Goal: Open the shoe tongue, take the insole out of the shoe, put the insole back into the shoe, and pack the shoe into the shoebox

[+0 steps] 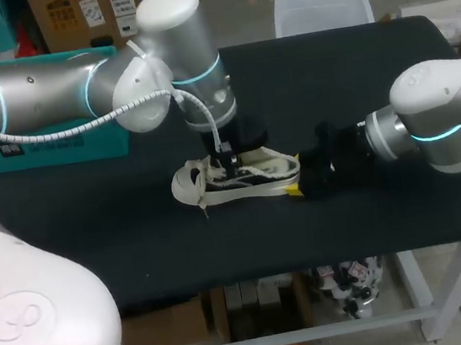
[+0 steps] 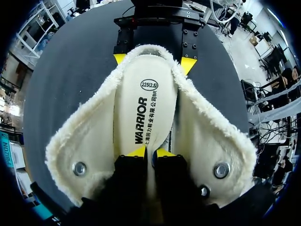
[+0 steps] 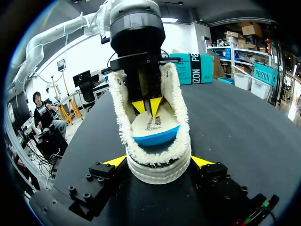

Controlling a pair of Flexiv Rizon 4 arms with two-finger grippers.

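Observation:
A cream, fleece-lined shoe (image 1: 244,179) lies on its sole at the middle of the black table, its tongue and sides spread wide. My left gripper (image 2: 150,152) reaches down into the shoe's mouth, shut on the cream printed insole (image 2: 143,99). The insole's heel end is lifted, baring its blue underside (image 3: 155,136). My right gripper (image 3: 158,161) grips the shoe's heel (image 3: 157,165) from behind, one yellow tip against each side. A teal shoebox (image 1: 48,145) stands at the table's back left, partly hidden by my left arm.
The table's front edge (image 1: 253,280) runs well in front of the shoe. A clear plastic bin (image 1: 321,7) stands past the back edge. Bare black cloth lies to the left of the shoe and behind it.

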